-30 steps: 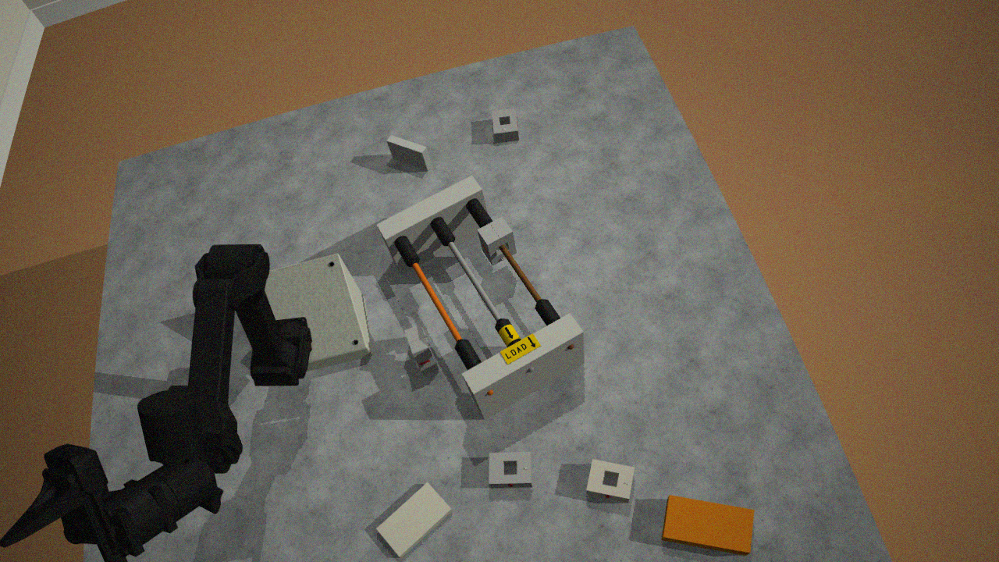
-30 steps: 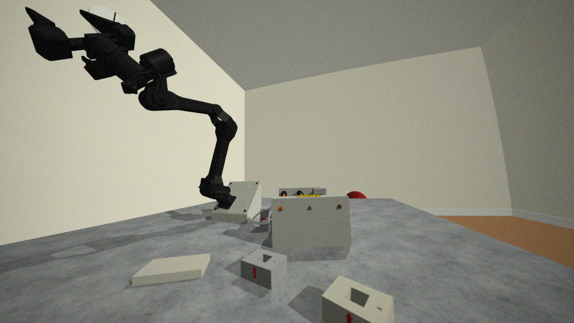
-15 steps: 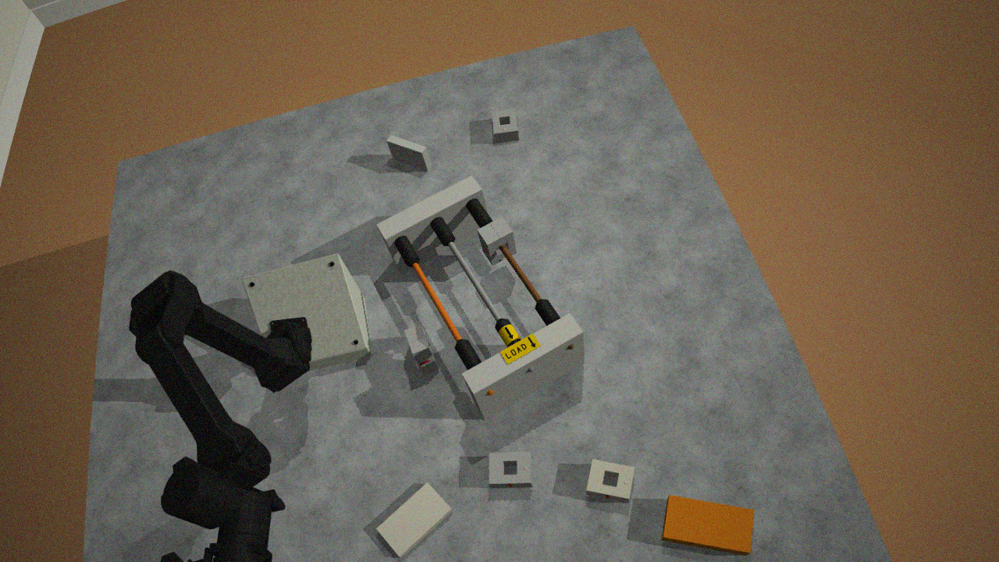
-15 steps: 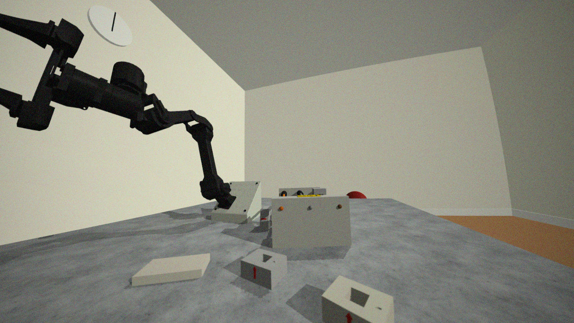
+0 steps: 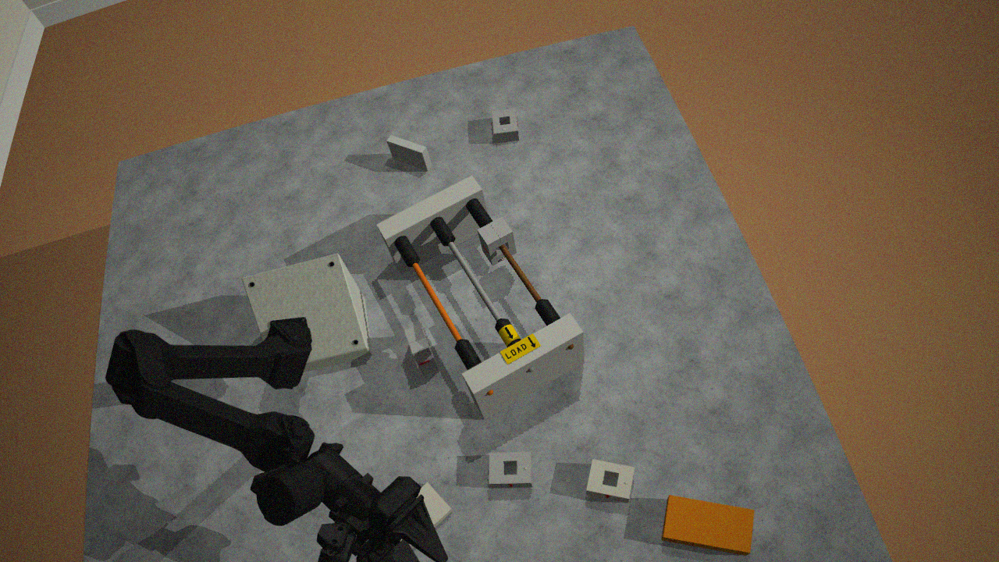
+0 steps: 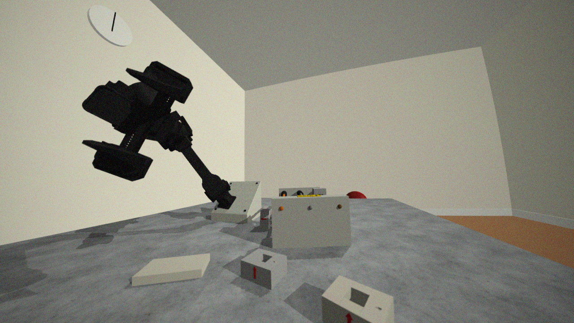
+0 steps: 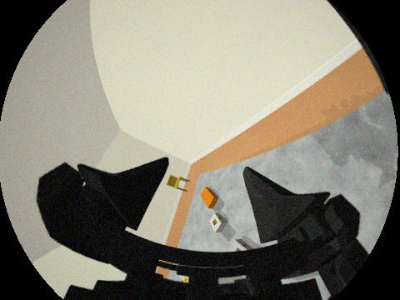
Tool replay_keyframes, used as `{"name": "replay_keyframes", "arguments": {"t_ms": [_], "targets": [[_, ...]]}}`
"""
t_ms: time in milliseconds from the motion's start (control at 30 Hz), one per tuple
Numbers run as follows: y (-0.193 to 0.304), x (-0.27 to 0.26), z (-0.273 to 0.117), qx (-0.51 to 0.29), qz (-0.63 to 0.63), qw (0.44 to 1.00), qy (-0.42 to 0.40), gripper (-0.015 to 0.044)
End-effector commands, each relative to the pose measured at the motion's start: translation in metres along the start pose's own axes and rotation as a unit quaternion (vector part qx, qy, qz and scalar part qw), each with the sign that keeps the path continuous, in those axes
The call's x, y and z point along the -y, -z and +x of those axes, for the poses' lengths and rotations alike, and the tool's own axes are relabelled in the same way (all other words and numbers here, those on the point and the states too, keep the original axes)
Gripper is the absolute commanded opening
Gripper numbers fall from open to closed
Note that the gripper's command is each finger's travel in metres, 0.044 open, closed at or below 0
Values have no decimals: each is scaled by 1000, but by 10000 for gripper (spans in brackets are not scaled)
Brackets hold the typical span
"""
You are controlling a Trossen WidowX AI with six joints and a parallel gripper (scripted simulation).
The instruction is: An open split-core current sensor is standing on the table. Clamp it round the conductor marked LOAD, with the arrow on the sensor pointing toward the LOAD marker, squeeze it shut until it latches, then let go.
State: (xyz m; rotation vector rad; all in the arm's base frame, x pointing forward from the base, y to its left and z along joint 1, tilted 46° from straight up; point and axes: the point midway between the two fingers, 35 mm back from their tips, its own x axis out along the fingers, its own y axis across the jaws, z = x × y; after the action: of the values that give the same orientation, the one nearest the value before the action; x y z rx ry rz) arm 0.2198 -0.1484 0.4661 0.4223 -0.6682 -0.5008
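The open sensor (image 5: 419, 350) (image 6: 263, 216) is small and pale with a red mark. It stands on the table left of the conductor stand, partly in shadow; its jaws are hard to make out. The LOAD conductor (image 5: 476, 282) is the grey middle rod. It has a yellow arrow band (image 5: 508, 334) beside the yellow LOAD marker (image 5: 520, 348) (image 6: 309, 195). The arrow points toward the stand's near end block (image 5: 534, 388) (image 6: 310, 229). My gripper (image 6: 105, 105) (image 7: 207, 166) is open and empty, high above the table and away from the sensor; the top view cuts it off.
An orange rod (image 5: 435, 300) and a brown rod (image 5: 520, 272) flank the conductor. A closed sensor (image 5: 495, 232) is on the brown one. A slanted box (image 5: 300, 293) (image 6: 245, 192) stands left. A cream slab (image 5: 434, 504) (image 6: 172, 269), closed sensors and an orange block (image 5: 709, 524) (image 7: 208, 197) lie nearer.
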Motion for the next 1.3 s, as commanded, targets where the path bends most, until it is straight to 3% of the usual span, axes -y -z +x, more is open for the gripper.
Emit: {"name": "replay_keyframes", "arguments": {"t_ms": [0, 300, 667, 833, 1033, 1267], "targets": [[75, -22, -13, -122, -69, 988, -62, 440], [191, -70, -80, -291, -190, 908, -233, 440], [198, -73, -87, -303, -198, 900, -244, 440], [239, -69, -90, -406, -213, 871, -176, 440], [298, -58, -121, -547, -322, 771, -43, 440], [310, -60, -153, -554, -509, 655, 66, 440]]}}
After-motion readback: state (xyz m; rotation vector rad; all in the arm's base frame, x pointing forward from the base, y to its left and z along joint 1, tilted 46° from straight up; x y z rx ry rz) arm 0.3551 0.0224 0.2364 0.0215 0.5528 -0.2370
